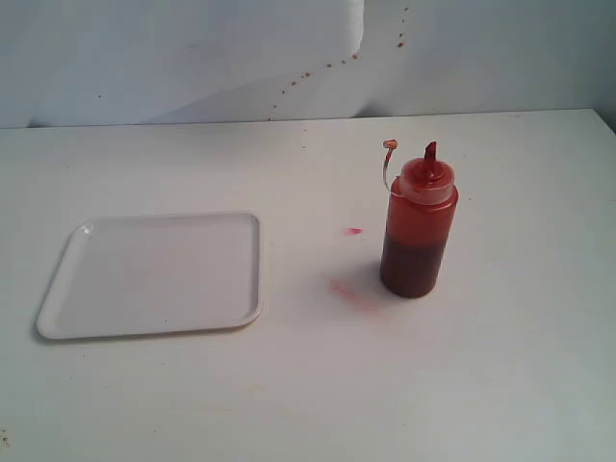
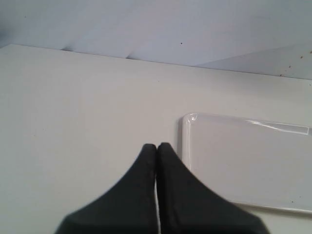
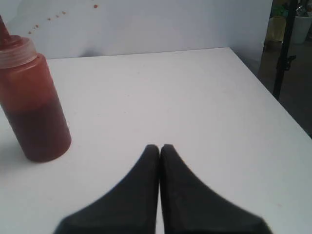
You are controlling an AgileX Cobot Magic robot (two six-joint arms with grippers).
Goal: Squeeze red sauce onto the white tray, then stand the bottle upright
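The red-tinted squeeze bottle [image 1: 418, 231] stands upright on the table right of centre, its nozzle up and its tethered tip cap curling to one side. It also shows in the right wrist view [image 3: 33, 105]. The white tray [image 1: 154, 275] lies flat at the left and looks bare; no dark red sauce shows on it. Its corner appears in the left wrist view [image 2: 243, 156]. My left gripper [image 2: 157, 145] is shut and empty, held above the table, well short of the tray. My right gripper [image 3: 159, 146] is shut and empty, well apart from the bottle. Neither gripper shows in the exterior view.
Faint pink smears [image 1: 348, 289] mark the table [image 1: 308, 404] near the bottle's base. Small red spatters [image 1: 327, 65] dot the white back wall. The table's right edge [image 3: 273, 97] drops off near my right gripper.
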